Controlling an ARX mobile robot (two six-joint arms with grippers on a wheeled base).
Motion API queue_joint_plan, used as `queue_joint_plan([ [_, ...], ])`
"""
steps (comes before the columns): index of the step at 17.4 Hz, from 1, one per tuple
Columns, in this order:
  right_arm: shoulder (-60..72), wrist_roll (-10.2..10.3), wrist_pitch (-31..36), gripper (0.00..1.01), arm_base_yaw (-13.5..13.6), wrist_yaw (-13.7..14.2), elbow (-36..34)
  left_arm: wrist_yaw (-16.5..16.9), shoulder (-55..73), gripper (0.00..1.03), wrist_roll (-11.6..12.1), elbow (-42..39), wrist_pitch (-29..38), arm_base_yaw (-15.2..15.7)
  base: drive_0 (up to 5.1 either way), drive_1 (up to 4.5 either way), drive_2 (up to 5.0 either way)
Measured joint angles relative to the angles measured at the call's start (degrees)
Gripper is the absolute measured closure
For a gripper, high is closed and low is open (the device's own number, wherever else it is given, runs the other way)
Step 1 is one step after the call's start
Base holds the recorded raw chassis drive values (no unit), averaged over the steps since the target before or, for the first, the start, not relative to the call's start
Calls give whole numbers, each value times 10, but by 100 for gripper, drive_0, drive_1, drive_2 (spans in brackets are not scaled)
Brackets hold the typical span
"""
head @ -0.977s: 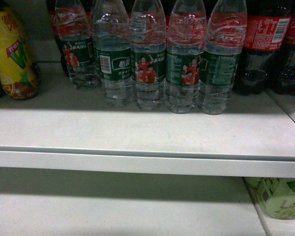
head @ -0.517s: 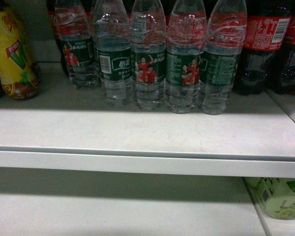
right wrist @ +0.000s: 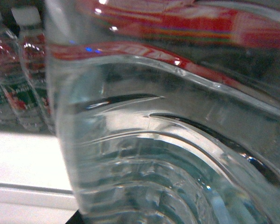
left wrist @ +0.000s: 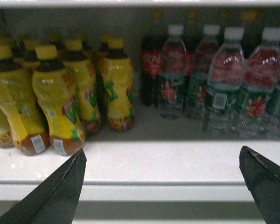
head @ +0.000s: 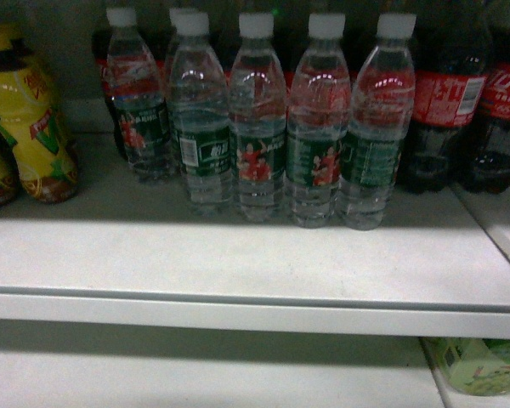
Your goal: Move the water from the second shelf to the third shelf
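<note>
Head view shows a row of water bottles (head: 381, 127) with white caps and green labels standing on a white shelf (head: 238, 255), yellow drink bottles (head: 34, 136) off to the left and cola bottles (head: 446, 110) on the right. No arm shows in it.

My left gripper (left wrist: 161, 186) hangs in front of that shelf's near edge, its two dark fingers (left wrist: 60, 186) spread wide with nothing between them.

Right wrist view is basically all clear ribbed plastic: one water bottle (right wrist: 177, 154) pressed right up against the lens. The right gripper's fingers have closed on it.

Far as I can judge, one water bottle's been taken off the shelf already. Every other water bottle I can see sits on this shelf. Setting the one I've grabbed and pulled out on the other shelf is still ahead.
</note>
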Motion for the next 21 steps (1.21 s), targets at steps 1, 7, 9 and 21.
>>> queue_joint_plan([
  [1,0,0,1,60,0,0,0,-2,0,5,0,0,0,0,0,0,0],
  [7,0,2,1,60,0,0,0,-2,0,5,0,0,1,0,0,0,0],
  [9,0,3,1,60,0,0,0,-1,0,5,0,0,0,0,0,0,0],
  [21,0,4,4,60,0,-2,1,-1,0,5,0,0,2,0,0,0,0],
])
